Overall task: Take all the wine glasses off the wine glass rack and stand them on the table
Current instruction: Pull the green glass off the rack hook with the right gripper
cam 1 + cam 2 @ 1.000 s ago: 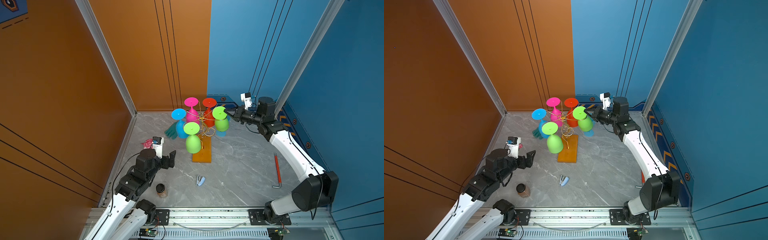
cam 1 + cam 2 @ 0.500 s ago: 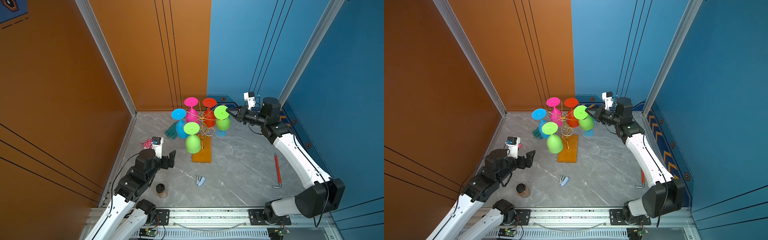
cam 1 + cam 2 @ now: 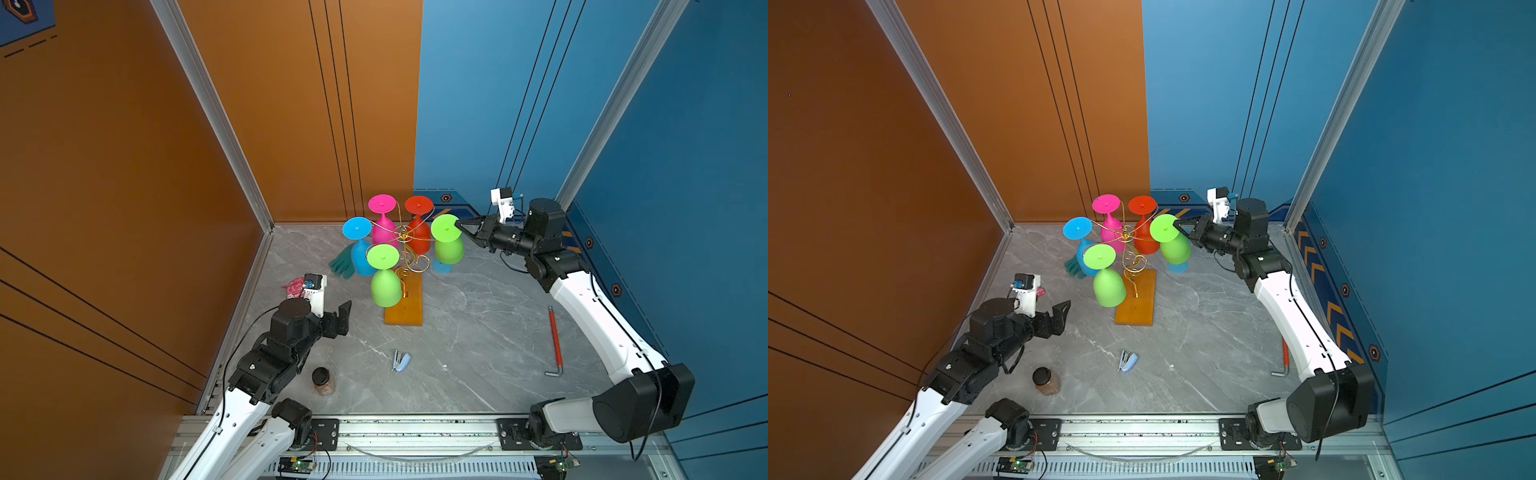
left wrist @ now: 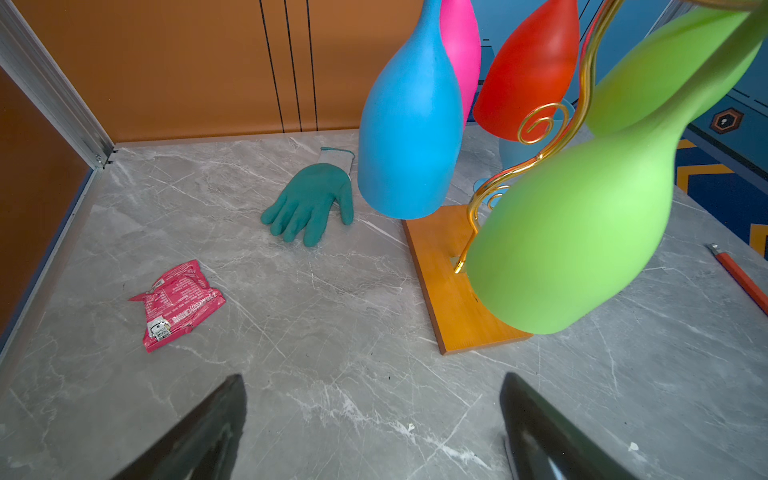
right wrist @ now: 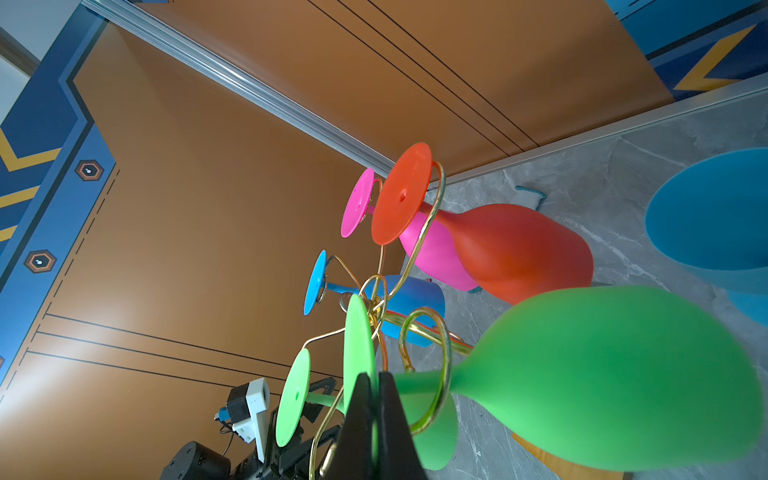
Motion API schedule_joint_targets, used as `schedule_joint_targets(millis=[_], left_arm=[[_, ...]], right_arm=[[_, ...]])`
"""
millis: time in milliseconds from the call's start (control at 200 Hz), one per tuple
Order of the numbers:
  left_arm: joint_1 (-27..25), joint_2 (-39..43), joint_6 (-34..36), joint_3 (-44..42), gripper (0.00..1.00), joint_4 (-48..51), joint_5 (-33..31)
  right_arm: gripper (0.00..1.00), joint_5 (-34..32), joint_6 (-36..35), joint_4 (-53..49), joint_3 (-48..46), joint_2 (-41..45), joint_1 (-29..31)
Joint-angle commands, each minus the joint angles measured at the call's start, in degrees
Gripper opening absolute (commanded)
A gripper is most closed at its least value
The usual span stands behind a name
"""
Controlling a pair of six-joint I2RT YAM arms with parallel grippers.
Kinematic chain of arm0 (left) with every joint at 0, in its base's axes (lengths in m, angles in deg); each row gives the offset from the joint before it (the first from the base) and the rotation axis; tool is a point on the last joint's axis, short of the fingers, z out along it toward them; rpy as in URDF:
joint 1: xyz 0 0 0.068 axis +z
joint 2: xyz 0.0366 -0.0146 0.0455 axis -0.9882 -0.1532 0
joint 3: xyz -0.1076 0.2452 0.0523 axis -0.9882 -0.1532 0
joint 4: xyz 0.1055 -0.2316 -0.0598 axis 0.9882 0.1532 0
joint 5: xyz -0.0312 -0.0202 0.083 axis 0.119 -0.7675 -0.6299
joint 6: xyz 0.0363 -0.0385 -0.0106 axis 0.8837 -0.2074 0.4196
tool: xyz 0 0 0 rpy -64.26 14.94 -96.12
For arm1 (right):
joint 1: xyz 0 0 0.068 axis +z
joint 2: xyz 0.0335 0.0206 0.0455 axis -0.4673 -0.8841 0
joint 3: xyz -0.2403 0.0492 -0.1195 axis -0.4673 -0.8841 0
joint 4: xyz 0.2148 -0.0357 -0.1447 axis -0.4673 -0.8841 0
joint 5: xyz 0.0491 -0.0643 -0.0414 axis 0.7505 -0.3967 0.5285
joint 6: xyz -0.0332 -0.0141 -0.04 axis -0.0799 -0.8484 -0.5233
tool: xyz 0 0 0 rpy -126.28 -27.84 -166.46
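Right gripper clamped on the green glass's foot, glass hanging on the rack!

The grey marble table (image 3: 478,332) lay open to the right of the wine glass rack (image 3: 405,307), gold wire curls over an orange wooden base near the table's middle. On its right-hand curl hung the lime-green wine glass (image 3: 449,249), inverted, long axis near vertical, foot up, rim down, stem inside the curl, with a red glass (image 3: 419,239) just beside it. The right gripper (image 5: 374,399) pinched the foot's edge; the left gripper (image 3: 341,316) stood spread wide, holding nothing, well apart.
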Motion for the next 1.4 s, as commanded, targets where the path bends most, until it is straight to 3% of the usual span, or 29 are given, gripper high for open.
schedule_joint_targets(millis=[0,701,1397], left_arm=[[0.67,0.46,0.29,-0.78,0.95,-0.24,0.35],[0.67,0.55,0.41,-0.78,0.95,-0.20,0.30],[0.67,0.59,0.69,-0.64,0.95,0.05,0.03]], right_arm=[[0.00,2.59,1.08,1.00,-0.37,1.58,0.61],[0.00,4.92,9.94,12.74,-0.44,-2.31,1.88],[0.00,3.25,9.75,13.37,3.33,-7.57,1.39]])
